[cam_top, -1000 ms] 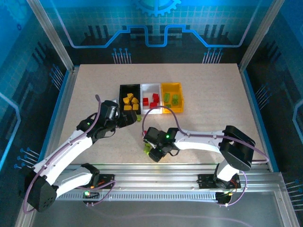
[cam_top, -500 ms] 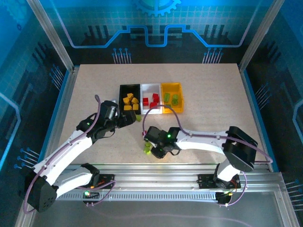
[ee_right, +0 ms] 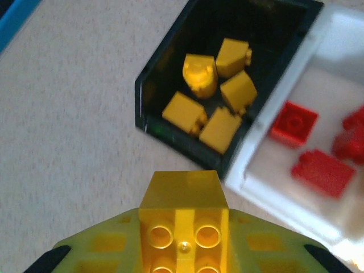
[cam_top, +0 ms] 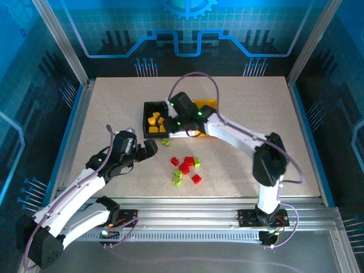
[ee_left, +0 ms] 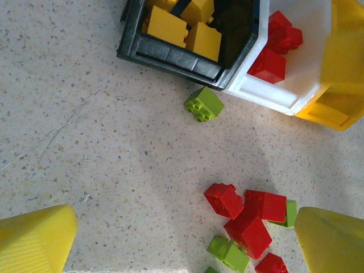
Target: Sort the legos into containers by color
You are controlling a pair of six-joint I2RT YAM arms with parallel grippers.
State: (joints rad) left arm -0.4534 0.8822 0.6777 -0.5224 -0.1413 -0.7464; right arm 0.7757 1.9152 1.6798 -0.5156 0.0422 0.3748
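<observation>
The right gripper (ee_right: 183, 230) is holding a yellow brick (ee_right: 182, 196) pinched between its fingers, with the studs facing the wrist camera. It is hovering just short of the black bin (ee_right: 170, 142), close to the corner where that bin is meeting the white bin (ee_right: 327, 91). In the top view the right arm (cam_top: 233, 133) is stretching from its base across the table (cam_top: 114, 114) to the bins and covering most of the white one.

The three bins are standing in a row, touching side by side at the far middle of the table: black on the left, white in the middle, and the yellow bin (ee_left: 341, 62) on the right. The black bin is carrying five yellow bricks (ee_right: 238, 91), loosely heaped. The white bin is carrying red bricks (ee_right: 294, 122). What is lying in the yellow bin cannot be told.

The left gripper (ee_left: 185, 233) is spread wide and holding nothing. Its yellow fingers (ee_left: 34, 242) are showing at the bottom corners of the left wrist view as it is hanging over the table, pointed toward the bins. A single green brick (ee_left: 203, 104) is lying on the table just in front of the seam between the black and white bins, not touching either. Nearer the arms, a handful of loose bricks (ee_left: 247, 219) is lying in a small cluster. Several red ones are touching each other there, with green ones at the cluster's edges.
</observation>
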